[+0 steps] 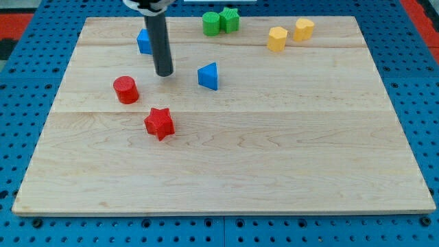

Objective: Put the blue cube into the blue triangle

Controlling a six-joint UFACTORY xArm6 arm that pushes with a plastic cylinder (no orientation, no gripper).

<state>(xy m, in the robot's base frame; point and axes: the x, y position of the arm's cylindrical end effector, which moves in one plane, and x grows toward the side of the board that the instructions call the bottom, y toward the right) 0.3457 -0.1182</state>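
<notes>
The blue cube (143, 41) sits near the view's top left of the wooden board (226, 158), partly hidden behind my rod. The blue triangle (208, 75) lies to the right of and below it, apart from it. My tip (164, 73) rests on the board just below and right of the blue cube, and left of the blue triangle, with a gap between tip and triangle.
A red cylinder (126, 90) and a red star (159, 123) lie below left of the tip. A green cylinder (211, 23) and a green star (229, 19) touch at the top. Two yellow blocks (277, 38) (304, 29) lie at the top right.
</notes>
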